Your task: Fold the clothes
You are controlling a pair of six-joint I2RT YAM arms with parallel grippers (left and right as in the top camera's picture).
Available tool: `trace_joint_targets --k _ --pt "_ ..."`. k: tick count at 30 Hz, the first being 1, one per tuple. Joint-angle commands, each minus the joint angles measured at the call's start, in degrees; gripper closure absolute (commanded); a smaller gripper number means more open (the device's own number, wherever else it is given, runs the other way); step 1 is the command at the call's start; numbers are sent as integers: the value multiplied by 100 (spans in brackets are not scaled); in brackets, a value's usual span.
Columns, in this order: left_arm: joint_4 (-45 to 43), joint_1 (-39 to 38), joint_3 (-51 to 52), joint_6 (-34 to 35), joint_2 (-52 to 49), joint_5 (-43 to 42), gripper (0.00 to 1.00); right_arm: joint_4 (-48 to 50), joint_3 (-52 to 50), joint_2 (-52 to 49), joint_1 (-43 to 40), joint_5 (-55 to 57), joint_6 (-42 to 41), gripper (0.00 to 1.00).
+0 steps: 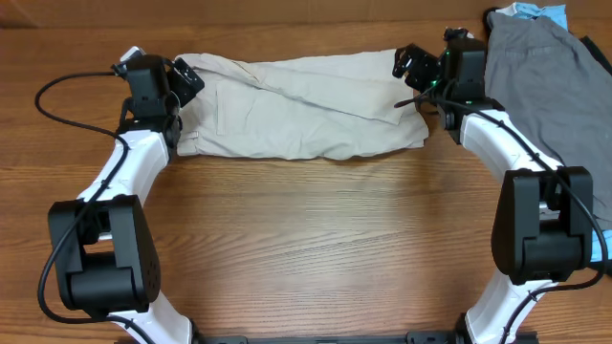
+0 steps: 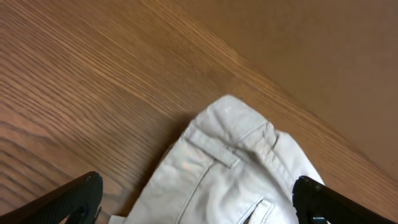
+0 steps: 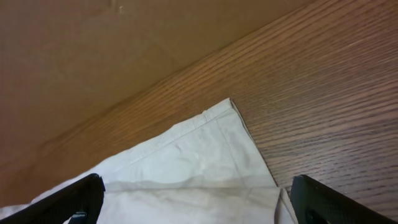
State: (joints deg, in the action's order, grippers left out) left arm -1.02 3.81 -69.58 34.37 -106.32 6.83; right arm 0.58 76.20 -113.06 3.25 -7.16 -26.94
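Note:
Beige shorts [image 1: 301, 105], one of the clothes, lie folded in a long strip across the far side of the table. My left gripper [image 1: 188, 77] stands open over their waistband end. In the left wrist view the waistband and a belt loop [image 2: 214, 152] lie between the spread fingers [image 2: 79, 198]. My right gripper [image 1: 403, 63] stands open over the other end. In the right wrist view a hemmed corner [image 3: 214, 134] shows between its wide fingertips [image 3: 320, 198]. Neither gripper holds cloth. A dark grey garment [image 1: 540, 72] lies at the far right with light blue cloth [image 1: 540, 11] at its top edge.
The wooden table [image 1: 316, 239] runs from the shorts to the near edge. Both arm bases [image 1: 100, 253] [image 1: 540, 229] stand at the near corners. The grey garment lies under and behind the right arm. A black cable [image 1: 62, 91] loops by the left arm.

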Motion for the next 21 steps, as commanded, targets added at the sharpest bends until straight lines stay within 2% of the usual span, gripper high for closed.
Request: trace_joint_targets --k 1,6,8,9,11,12,14,15,17,21 --pt "315 -13 -461 -400 -37 -131 0 -286 225 120 -20 26 354 0" --pt "1860 -155 -1429 -1626 -37 -955 0 -1714 802 280 160 -542 1368 0" --pt "2288 -341 -1604 -2122 -37 -857 0 -2017 841 280 313 -514 1554 9" --pt "2511 -446 -1613 -2173 -37 -688 1 -2181 841 264 387 -490 1572 21" --pt "2793 -476 -1593 -2022 -44 -614 18 -2448 839 245 468 -494 1591 49" --pt "2922 -457 -1576 -1816 -44 -625 24 -2594 839 240 516 -494 1593 61" --pt "3049 -402 -1569 -1563 -44 -623 38 -2774 839 238 590 -496 1596 72" --pt "3108 -358 -1569 -1432 -44 -627 57 -2885 839 234 658 -498 1626 78" --pt "3136 -330 -1569 -1364 -44 -627 70 -3008 839 212 763 -498 1751 83" --pt "3174 -323 -1569 -1331 -44 -627 86 -3141 839 105 1012 -496 1845 87"
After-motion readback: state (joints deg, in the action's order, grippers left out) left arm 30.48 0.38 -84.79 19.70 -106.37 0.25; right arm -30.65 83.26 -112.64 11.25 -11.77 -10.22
